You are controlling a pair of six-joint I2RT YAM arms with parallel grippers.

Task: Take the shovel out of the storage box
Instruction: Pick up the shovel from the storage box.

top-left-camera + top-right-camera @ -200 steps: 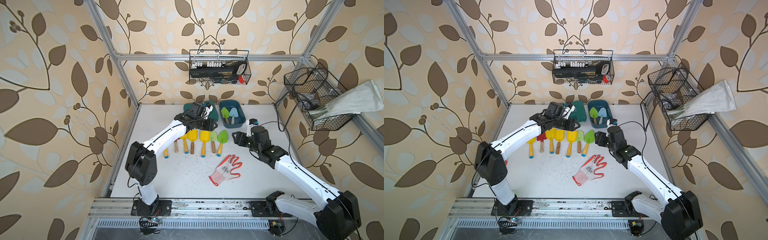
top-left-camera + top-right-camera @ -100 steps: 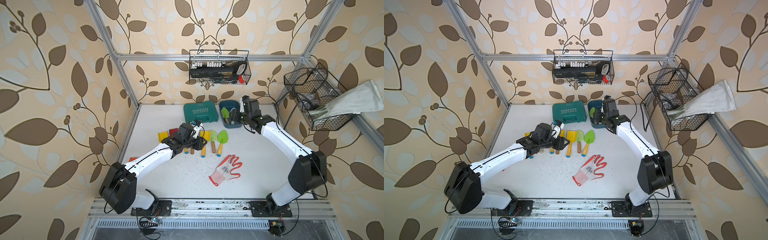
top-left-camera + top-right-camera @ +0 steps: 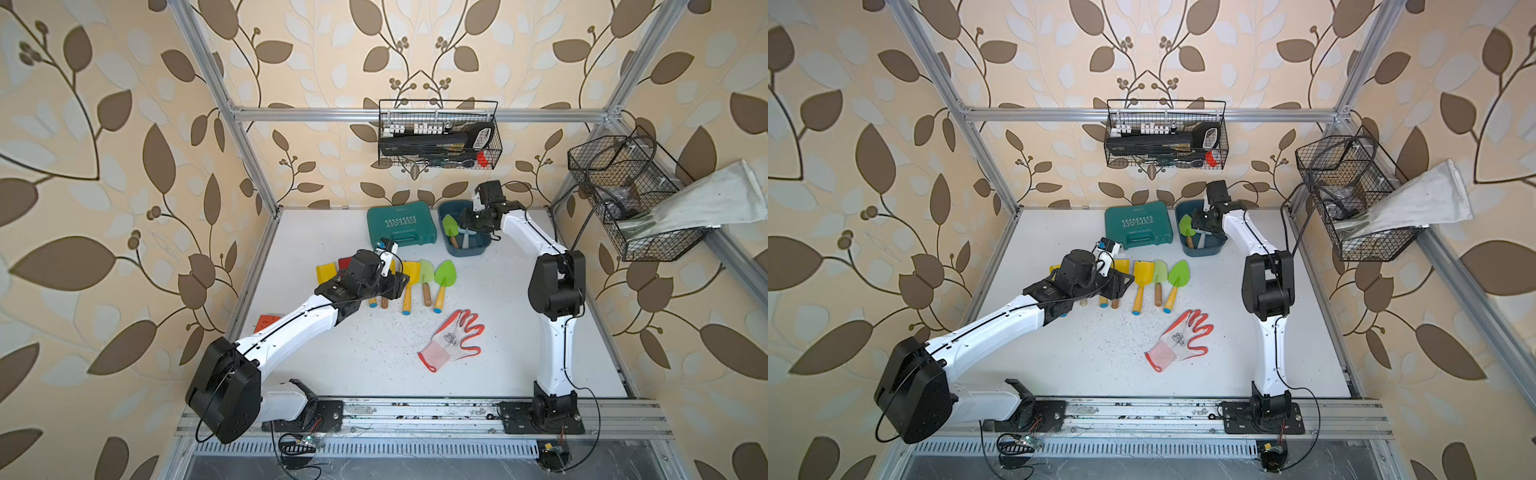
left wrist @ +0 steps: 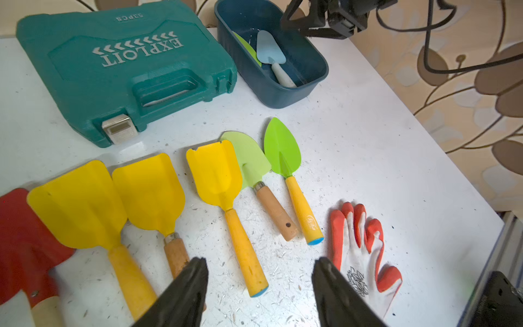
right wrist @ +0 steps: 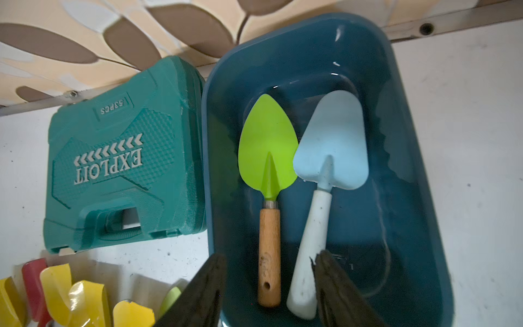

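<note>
Left tool: we saw it (image 4: 259, 264) spread and empty above the handles of the row of yellow and green plastic shovels (image 4: 215, 175) on the white tabletop (image 4: 382, 158); we judged it was parked clear.
Teal hard case lettered EXPLOIT: it (image 3: 401, 224) lay closed just beside the box, crowding that side.
White knit glove with orange coating: it (image 3: 453, 338) lay flat, well apart, no hindrance.
Dark blue plastic storage box: it (image 3: 467, 249) sat lidless near the back wall.
Green-bladed shovel with wooden handle: it (image 5: 268, 150) lay inside the box beside a pale blue shovel with white handle (image 5: 331, 141), their blades overlapping.
Right tool: it (image 5: 268, 257) hung over the handle ends, jaws parted, gripping nothing; the wooden handle showed between them, and we judged the white handle might snag.
Black wire baskets: they (image 3: 440, 164) hung on the walls, out of the way.
</note>
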